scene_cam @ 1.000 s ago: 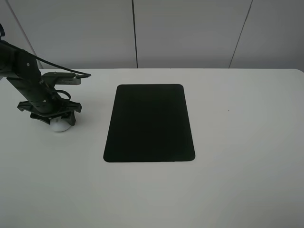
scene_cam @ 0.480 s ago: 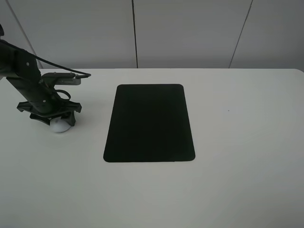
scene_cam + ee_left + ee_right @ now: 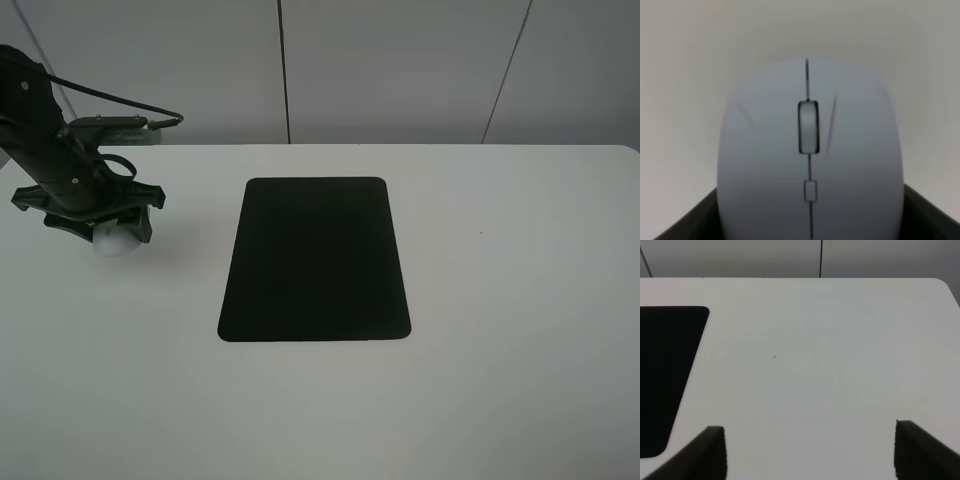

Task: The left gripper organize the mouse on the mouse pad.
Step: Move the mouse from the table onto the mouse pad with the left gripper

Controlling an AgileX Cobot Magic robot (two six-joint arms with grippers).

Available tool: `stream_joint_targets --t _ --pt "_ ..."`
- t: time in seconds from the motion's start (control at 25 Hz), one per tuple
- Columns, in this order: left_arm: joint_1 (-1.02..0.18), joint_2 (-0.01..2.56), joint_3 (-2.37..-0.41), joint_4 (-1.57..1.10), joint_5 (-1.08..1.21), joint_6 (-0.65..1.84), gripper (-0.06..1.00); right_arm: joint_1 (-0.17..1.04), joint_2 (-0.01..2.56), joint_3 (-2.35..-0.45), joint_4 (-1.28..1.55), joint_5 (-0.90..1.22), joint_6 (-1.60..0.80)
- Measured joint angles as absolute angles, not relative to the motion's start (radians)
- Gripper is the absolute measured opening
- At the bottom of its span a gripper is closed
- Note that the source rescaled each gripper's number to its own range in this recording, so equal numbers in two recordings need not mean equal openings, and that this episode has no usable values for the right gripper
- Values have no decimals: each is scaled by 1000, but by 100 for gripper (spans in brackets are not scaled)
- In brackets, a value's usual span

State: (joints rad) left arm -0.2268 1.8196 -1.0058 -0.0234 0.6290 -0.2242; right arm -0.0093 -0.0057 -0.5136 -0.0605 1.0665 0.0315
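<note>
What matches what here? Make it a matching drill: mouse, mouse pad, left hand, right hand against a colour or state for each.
Things:
1. mouse
2. mouse pad
3. left hand
4. right hand

States:
a. open, holding nothing
b. black, flat, nothing on it
c. white, off the mouse pad
d. closed around the mouse

Pairs: 1-c, 2-b, 3-d, 4-a

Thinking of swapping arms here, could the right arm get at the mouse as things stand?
Probably not. The mouse is at the far left, gripped by the left tool, whose bracket covers it from above. The right tool hovers open beyond the mouse pad, out of the overhead view.
</note>
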Motion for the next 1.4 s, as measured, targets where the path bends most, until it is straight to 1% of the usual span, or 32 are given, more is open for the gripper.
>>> stream_joint_targets --t 0.4,0.76,1.08,1.28,1.4 --pt "-429 1835 -1209 -13 713 -404 0 -9 -6 -514 -61 1067 31" --pt "-617 2015 -1391 -13 756 -562 0 -9 -6 -514 -61 1067 31" --pt "-710 2189 -1558 -15 851 -616 0 -9 -6 -514 -61 1067 31" --pt "-734 2258 -1642 -20 861 -664 0 -9 -6 -514 -61 1067 31" --pt "-741 2280 -1651 0 851 -700 0 -9 -6 -514 -61 1067 31"
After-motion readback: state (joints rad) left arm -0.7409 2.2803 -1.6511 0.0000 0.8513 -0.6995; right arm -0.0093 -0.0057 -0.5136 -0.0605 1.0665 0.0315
